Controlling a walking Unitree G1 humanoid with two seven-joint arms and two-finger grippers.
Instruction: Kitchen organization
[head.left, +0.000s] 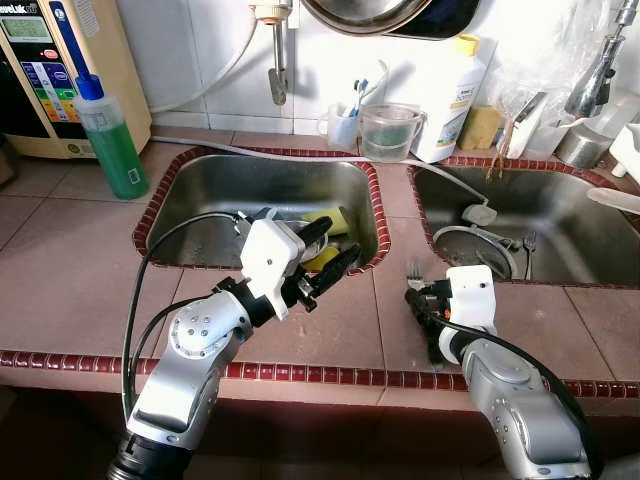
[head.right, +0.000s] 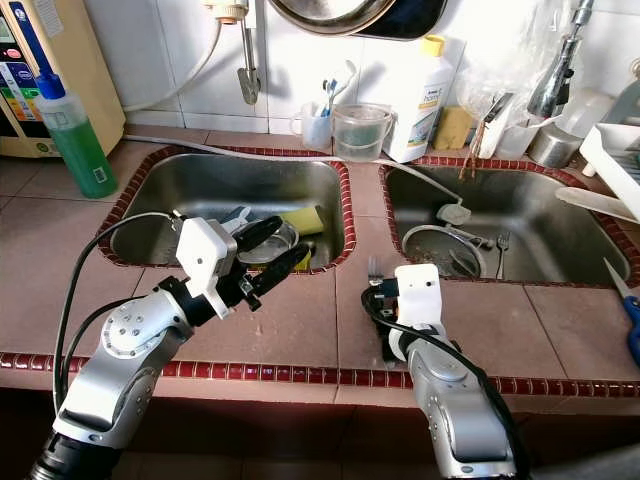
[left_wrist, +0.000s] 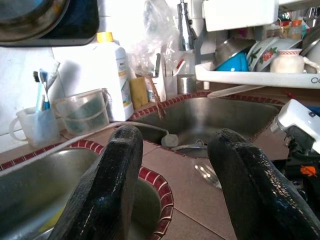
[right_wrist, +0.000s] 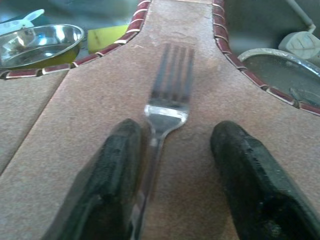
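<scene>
Tiled kitchen counter (head.left: 330, 335) with two sinks | right gripper (right_wrist: 167, 165) spread around a fork (right_wrist: 167, 95) lying between the sinks, not yet pinched | left gripper (head.left: 325, 260) spread, empty, over left sink (head.left: 200, 200) | tidying looks barely begun

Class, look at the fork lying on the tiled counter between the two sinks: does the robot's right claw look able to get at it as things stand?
Probably yes. The right claw is open, low over the counter, and the fork lies flat with its handle running between the fingers. Nothing lies between them.
</scene>
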